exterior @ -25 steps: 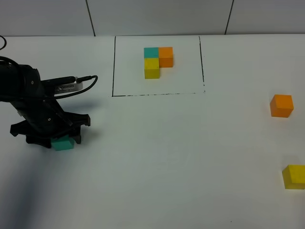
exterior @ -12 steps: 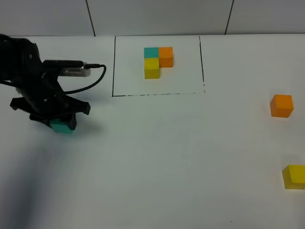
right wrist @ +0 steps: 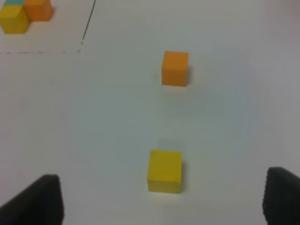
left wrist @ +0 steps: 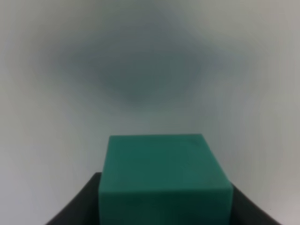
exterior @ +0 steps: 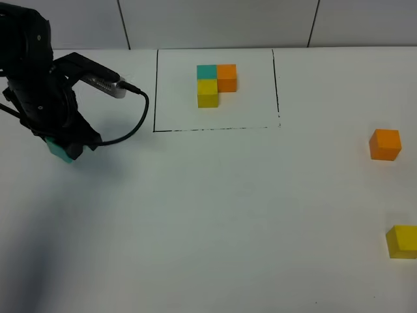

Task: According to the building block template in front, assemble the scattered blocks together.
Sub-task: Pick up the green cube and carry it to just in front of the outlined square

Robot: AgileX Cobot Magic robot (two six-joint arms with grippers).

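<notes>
The template of teal, orange and yellow cubes sits inside a thin black outline at the back middle; its corner shows in the right wrist view. My left gripper is shut on the loose teal cube, held above the table at the far left; the cube fills the left wrist view. The loose orange cube and yellow cube lie on the table at the right, also in the right wrist view. My right gripper is open, just short of the yellow cube; it is out of the exterior view.
The black outline bounds the template area. A cable loops off the left arm. The table's back edge meets a grey panelled wall.
My left gripper has lifted the teal cube off the table and carried it up and toward the back left. The right-side cubes have not moved.
</notes>
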